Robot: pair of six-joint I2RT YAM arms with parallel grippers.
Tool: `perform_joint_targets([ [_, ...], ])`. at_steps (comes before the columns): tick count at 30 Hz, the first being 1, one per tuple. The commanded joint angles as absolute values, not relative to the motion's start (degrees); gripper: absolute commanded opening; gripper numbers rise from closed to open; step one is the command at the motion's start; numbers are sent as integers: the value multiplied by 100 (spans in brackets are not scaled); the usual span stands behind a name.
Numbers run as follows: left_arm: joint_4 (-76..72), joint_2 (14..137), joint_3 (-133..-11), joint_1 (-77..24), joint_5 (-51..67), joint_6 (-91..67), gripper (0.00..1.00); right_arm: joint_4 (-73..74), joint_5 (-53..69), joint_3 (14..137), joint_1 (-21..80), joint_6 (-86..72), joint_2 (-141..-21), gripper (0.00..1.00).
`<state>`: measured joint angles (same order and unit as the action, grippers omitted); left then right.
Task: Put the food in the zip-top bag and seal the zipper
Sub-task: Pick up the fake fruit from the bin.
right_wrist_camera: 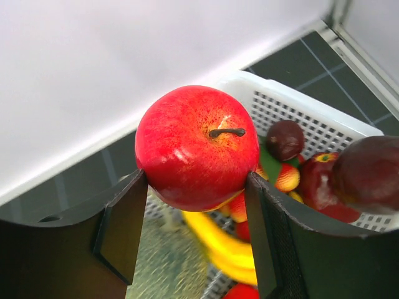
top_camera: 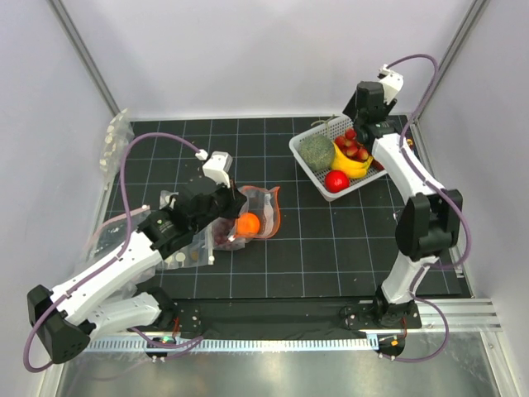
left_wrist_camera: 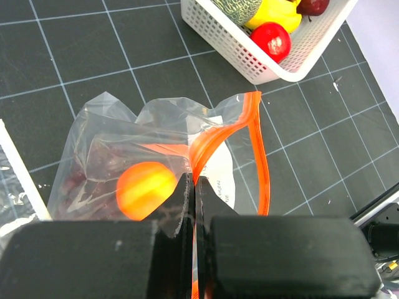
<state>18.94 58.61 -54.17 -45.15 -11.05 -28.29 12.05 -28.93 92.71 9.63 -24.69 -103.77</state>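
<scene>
My left gripper [left_wrist_camera: 193, 187] is pinched tight on the zip-top bag [left_wrist_camera: 156, 131]. Its two fingers are pressed together with the plastic and a bit of the zipper [left_wrist_camera: 259, 149] between them. From above, the bag lies on the table [top_camera: 331, 248] at about 9 o'clock from the middle. The zipper runs along the bag's 3 o'clock edge, bowed so the mouth gapes. An orange ball [left_wrist_camera: 145, 190] sits inside the bag, just at 9 o'clock of my left fingertips in the wrist view. Something dark red lies beyond it, too blurred through the plastic to name.

My right gripper [right_wrist_camera: 196, 180] clamps a red apple [right_wrist_camera: 196, 146], one finger on each side, stem facing the camera. It hangs over the white basket [right_wrist_camera: 299, 99], which stands at about 1 o'clock on the table. In the basket lie a banana [right_wrist_camera: 218, 243], a green melon [top_camera: 316, 151], another red ball [top_camera: 336, 180] at its 6 o'clock corner and several smaller dark-red fruits [right_wrist_camera: 285, 138].
</scene>
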Motion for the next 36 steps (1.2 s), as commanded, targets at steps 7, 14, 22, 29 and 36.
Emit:
perform_joint_targets([
  [7, 1644, 5862, -5607, -4535, -906, -2883, 0, 387, -2452, 7367, 1924, -3006, -8211, 40],
  [14, 1661, 5880, -5625, -4535, -958, -2848, 0, 123, -1838, 5900, 2627, -3225, -6672, 39],
  [22, 1731, 5862, -5625, -4535, -1081, -2813, 0, -237, -642, 5265, 3479, -3059, -5521, 37],
  [29, 1793, 5819, -5616, -4535, -1432, -2848, 0, -1222, 1202, 4930, 3778, -2690, -5563, 37],
  [36, 2013, 5722, -5608, -4526, -2539, -3050, 0, -1624, 2212, 4606, 3955, -2426, -5493, 38],
])
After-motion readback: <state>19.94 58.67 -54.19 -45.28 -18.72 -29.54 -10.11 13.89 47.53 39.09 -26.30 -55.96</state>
